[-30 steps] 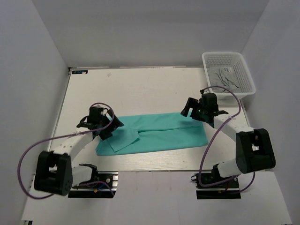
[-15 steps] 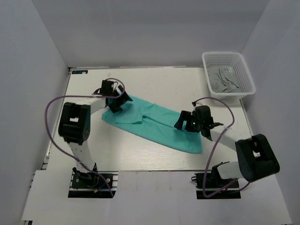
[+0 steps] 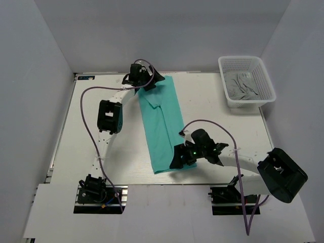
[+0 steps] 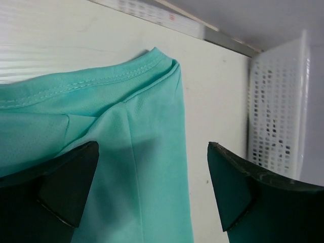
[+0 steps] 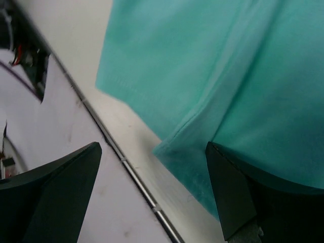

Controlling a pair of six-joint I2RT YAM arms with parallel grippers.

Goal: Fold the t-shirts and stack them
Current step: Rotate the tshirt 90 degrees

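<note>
Your turquoise t-shirt (image 3: 163, 126) lies flat on the tabletop (image 3: 91, 126) as a long narrow strip, already folded lengthwise. It runs from the far edge, left of the middle, down to just short of the near edge, slanting slightly to your right.

The left gripper (image 3: 147, 81) hangs over the far end with its jaws spread wide and nothing between them. Its wrist view shows both fingers (image 4: 71, 187) standing apart above the cloth, near the stitched hem (image 4: 101, 76). The right gripper (image 3: 179, 158) sits over the near end, also wide open and empty. The shirt's near corner (image 5: 167, 147) lies just beside the table edge.

Expect the shirt to be light, thin and limp. It has no stiffness, so any part you lift will sag, and the rest will probably drag across the smooth top. The stacked layers can slide over each other, so pinch right through all of them, not just the top sheet.

The best holds look like the two end corners, where the hem is doubled and firmer. Take the far hem corner with your left gripper and the near corner with your right. Come down low enough to catch the bottom layer.

The white mesh basket (image 3: 263, 76) in the far right corner, with grey cloth (image 3: 242, 88) in it, is well apart from the shirt.
</note>
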